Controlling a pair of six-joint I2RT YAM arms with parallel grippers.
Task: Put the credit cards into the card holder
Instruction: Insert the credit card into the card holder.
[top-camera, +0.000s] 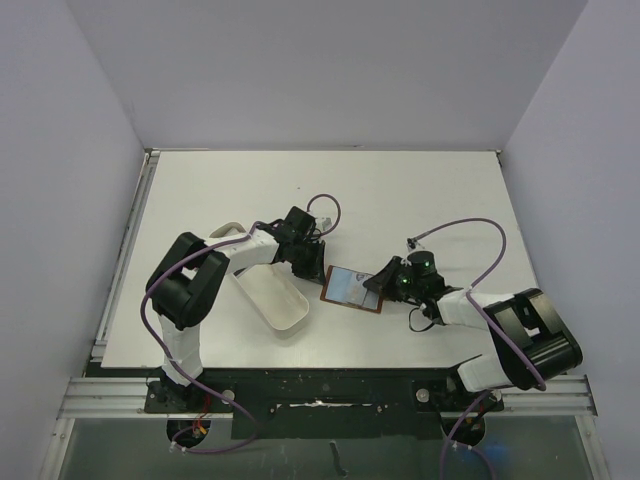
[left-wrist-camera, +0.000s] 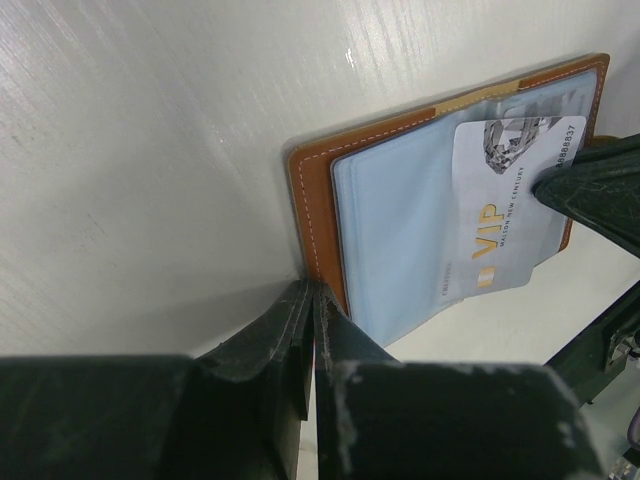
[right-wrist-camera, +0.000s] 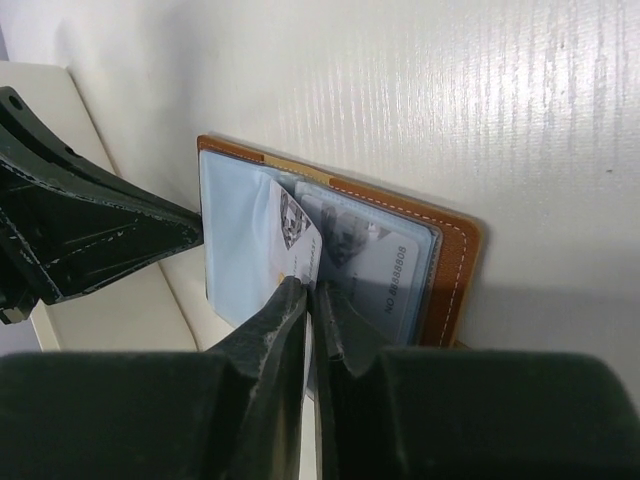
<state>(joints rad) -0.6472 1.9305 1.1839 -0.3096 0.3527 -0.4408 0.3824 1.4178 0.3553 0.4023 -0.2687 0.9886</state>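
The brown leather card holder (top-camera: 345, 290) lies open on the table, its pale blue pocket face up. My left gripper (left-wrist-camera: 312, 288) is shut on the middle of its left brown edge (left-wrist-camera: 312, 200) and also shows in the top view (top-camera: 314, 262). My right gripper (right-wrist-camera: 312, 290) is shut on a silver VIP credit card (left-wrist-camera: 505, 195). That card (right-wrist-camera: 296, 232) is bent and partly inside the pocket. Another greyish card (right-wrist-camera: 388, 268) sits inside a clear sleeve. No yellow-orange card is in view.
A long white tray (top-camera: 268, 290) lies just left of the card holder, under the left arm, and shows cream in the right wrist view (right-wrist-camera: 120, 300). The two grippers face each other across the holder, close together. White walls enclose the table.
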